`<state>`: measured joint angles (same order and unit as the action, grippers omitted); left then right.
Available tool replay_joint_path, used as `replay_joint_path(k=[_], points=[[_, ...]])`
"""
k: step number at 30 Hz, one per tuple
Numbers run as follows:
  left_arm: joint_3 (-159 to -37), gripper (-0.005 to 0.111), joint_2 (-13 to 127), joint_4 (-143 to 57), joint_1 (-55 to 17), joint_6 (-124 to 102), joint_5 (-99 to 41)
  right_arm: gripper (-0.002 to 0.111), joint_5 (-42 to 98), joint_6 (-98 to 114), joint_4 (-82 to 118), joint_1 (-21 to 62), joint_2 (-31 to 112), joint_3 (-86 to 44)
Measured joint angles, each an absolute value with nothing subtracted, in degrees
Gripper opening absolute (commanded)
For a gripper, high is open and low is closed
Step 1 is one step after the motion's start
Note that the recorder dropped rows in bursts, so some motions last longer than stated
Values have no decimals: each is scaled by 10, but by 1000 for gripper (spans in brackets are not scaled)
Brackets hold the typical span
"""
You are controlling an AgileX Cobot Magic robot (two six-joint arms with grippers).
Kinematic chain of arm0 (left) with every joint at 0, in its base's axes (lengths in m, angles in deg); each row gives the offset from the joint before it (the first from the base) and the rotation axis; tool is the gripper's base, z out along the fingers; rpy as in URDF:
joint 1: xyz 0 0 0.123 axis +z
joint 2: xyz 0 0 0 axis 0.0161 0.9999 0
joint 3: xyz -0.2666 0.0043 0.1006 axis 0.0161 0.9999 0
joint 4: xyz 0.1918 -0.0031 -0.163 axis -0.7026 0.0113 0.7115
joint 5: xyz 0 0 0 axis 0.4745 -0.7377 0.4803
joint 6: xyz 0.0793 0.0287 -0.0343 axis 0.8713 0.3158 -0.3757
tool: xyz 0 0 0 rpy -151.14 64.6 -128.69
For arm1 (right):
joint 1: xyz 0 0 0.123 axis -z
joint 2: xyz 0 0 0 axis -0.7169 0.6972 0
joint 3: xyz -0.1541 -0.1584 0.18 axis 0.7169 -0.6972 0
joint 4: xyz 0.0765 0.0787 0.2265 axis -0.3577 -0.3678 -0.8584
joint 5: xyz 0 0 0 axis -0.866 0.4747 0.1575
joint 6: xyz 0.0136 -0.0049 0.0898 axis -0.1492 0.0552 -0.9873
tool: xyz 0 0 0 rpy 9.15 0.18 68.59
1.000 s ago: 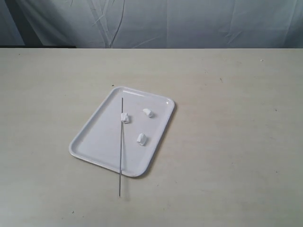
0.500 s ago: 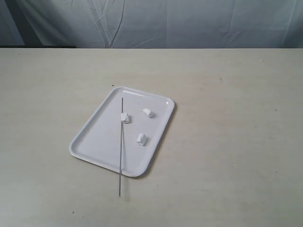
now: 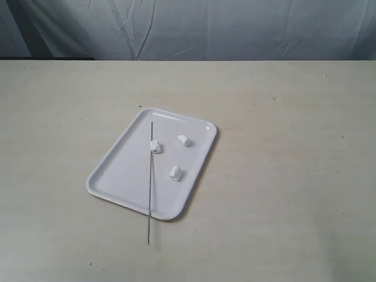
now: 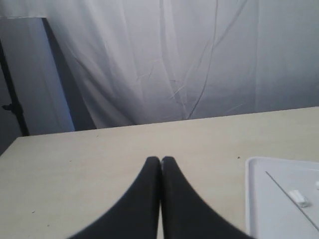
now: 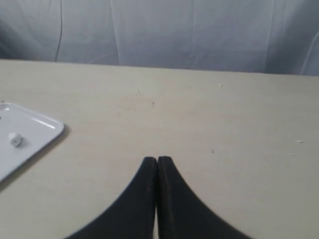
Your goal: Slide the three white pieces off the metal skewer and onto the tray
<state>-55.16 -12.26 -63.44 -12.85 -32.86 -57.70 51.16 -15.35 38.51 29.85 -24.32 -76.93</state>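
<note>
The white tray (image 3: pixel 117 170) lies mid-table. The metal skewer (image 3: pixel 150 194) rests across it, its near end poking past the front rim onto the table. One white piece (image 3: pixel 155 146) sits against the skewer; whether it is threaded on it I cannot tell. Two more white pieces (image 3: pixel 184 140) (image 3: pixel 175 172) lie loose on the tray. Neither arm shows in the exterior view. My left gripper (image 4: pixel 160 159) is shut and empty, with the tray (image 4: pixel 254 199) and skewer (image 4: pixel 279 183) off to one side. My right gripper (image 5: pixel 157 159) is shut and empty, away from the tray's corner (image 5: pixel 50 127).
A pale beige table (image 3: pixel 282 176) spreads all around the tray. A wrinkled white cloth backdrop (image 3: pixel 235 26) hangs behind the far edge. A dark stand (image 4: pixel 10 99) shows in the left wrist view.
</note>
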Motion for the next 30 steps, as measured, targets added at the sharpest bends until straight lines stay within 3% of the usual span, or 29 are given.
replay_joint_path(k=[5, 13, 30], points=[[-523, 0, -125, -627, -87, -329, -527, -1, 431, -136, 372, 361, -281, -827], [-451, 0, -126, -576, -15, -329, -434, -1, 431, -108, 340, 438, -310, -852], [-377, 0, -126, -541, -11, -291, -420, -1, 470, 8, 246, 448, -310, -854]])
